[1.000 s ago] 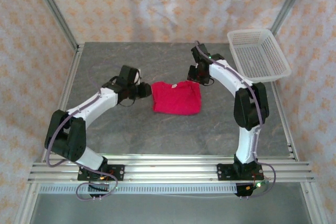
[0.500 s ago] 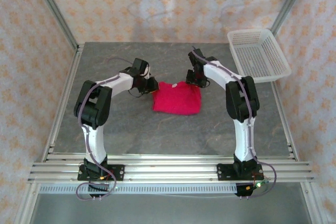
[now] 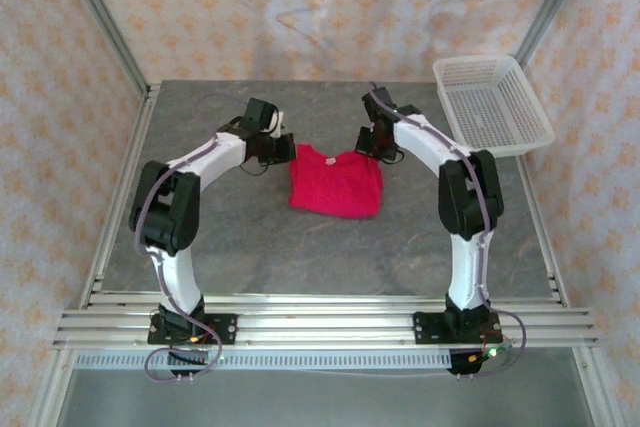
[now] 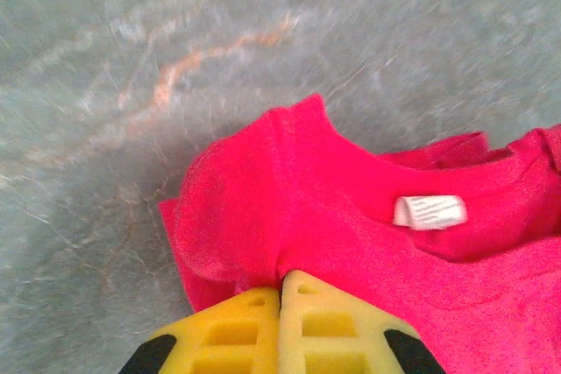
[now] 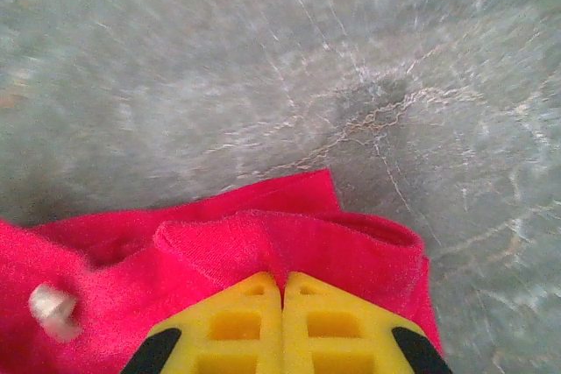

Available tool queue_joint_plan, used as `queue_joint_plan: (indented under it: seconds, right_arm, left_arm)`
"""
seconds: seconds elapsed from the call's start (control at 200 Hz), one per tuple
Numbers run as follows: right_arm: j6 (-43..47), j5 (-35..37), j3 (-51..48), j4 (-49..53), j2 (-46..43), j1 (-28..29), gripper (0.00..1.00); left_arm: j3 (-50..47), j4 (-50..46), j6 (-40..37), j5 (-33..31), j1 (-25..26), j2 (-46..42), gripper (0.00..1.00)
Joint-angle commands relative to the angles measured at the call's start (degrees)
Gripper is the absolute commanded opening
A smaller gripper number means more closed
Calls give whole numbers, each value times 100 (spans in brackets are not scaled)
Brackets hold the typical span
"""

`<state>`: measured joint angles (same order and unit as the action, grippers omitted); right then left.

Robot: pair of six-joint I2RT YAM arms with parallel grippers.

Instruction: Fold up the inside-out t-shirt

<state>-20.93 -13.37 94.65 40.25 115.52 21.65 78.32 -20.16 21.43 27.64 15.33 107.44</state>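
Observation:
The inside-out t-shirt (image 3: pixel 336 185) is a bright red cloth lying as a folded rectangle in the middle of the grey table. My left gripper (image 3: pixel 291 151) sits at its far left corner, yellow jaws shut on a pinch of the red cloth (image 4: pixel 254 216). A small pale tag (image 4: pixel 429 211) shows at the neck, right of that pinch. My right gripper (image 3: pixel 369 150) is at the far right corner, its yellow jaws shut on a fold of the shirt's edge (image 5: pixel 289 247). The tag (image 5: pixel 53 308) also shows at the lower left of the right wrist view.
A white plastic basket (image 3: pixel 490 104) stands at the far right corner of the table (image 3: pixel 250 247). Patterned curtain walls and metal frame posts close in the back and sides. Bare grey tabletop lies in front of the shirt and behind it.
Both grippers have closed onto the shirt's far corners. The left arm swung its gripper in from the left to the shirt's corner. The shirt's far edge has lifted slightly.

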Motion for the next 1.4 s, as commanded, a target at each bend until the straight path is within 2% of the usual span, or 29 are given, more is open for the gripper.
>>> queue_joint_plan:
  seconds: [0.0, 0.225, 0.505, 0.52, 0.58, 0.641, 0.661, 0.681, 0.721, 0.776, 0.826, 0.891, 0.966, 1.056, 1.186, 1.396]
  right_arm:
    - [-121, 136, -192, -123, -576, -18, 2]
    - [-201, 180, -198, -95, -326, -20, 2]
    - [-189, 442, -176, -365, 253, -37, 3]
    - [-177, 428, -128, -362, 308, -42, 4]
    - [-176, 354, 134, -157, 483, -38, 11]
    - [-238, 249, 306, 38, 489, -22, 31]
    - [-279, 238, 316, 78, 435, -13, 37]
    - [-325, 244, 298, 112, 374, 1, 42]
    - [-459, 321, 226, 192, 188, 30, 50]
    - [-698, 496, 18, 241, -148, 87, 53]
    - [-994, 631, -280, 147, -528, 156, 53]
    - [-1449, 549, -853, -298, -1014, 244, 50]
    - [-2096, 261, -1510, -1013, -1458, 295, 38]
    - [-2850, -326, -2122, -2060, -1693, 296, 30]
    - [-3676, -1076, -2541, -3212, -1362, 302, 27]
    - [-4234, -1113, -3151, -3573, -554, 239, 27]
  left_arm:
    - [-247, 123, -241, -312, -118, -406, 0]
    - [-217, 293, -157, -270, -147, -127, 0]
    - [255, 215, -346, -684, -186, 609, 0]
    - [277, 210, -346, -681, -189, 642, 2]
    - [374, 138, -341, -662, -210, 703, 14]
    - [382, 96, -297, -639, -207, 560, 25]
    - [357, 92, -267, -650, -204, 468, 37]
    - [331, 72, -240, -677, -197, 364, 43]
    - [283, -32, -173, -817, -170, 77, 45]
    - [210, -212, -76, -1106, -82, -358, 45]
    - [40, -255, 122, -1356, 55, -759, 43]
    - [-375, 92, 556, -1313, 243, -1239, 41]
    - [-831, 768, 1263, -904, 450, -1490, 41]
    - [-1230, 1748, 2042, -383, 659, -1362, 39]
    - [-1309, 2443, 2615, -10, 770, -694, 37]
    - [-1846, 2273, 2641, -179, 317, -150, 38]
